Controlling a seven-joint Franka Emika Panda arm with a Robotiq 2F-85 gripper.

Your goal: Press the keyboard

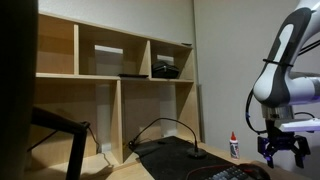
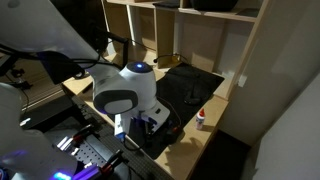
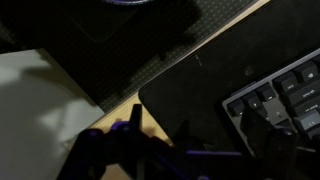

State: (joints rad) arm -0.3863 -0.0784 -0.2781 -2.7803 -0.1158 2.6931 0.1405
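Note:
The black keyboard point(image 3: 285, 95) lies at the right edge of the wrist view, with only its left end and a few keys showing. It also shows dimly at the bottom of an exterior view point(image 1: 228, 174). My gripper point(image 3: 200, 140) is open and empty, with its dark fingers spread. The right finger hangs over the keyboard's left end and the left finger over the bare wooden desk edge. In an exterior view the gripper point(image 1: 282, 150) hovers a little above the keyboard. I cannot tell whether it touches the keys.
A smooth black mat point(image 1: 185, 155) covers the wooden desk. A small white bottle with a red cap point(image 1: 234, 147) stands by the wall, also seen in the exterior view from above point(image 2: 200, 118). A wooden shelf unit point(image 1: 120, 70) stands behind. A gooseneck arm point(image 1: 165, 125) rises from the mat.

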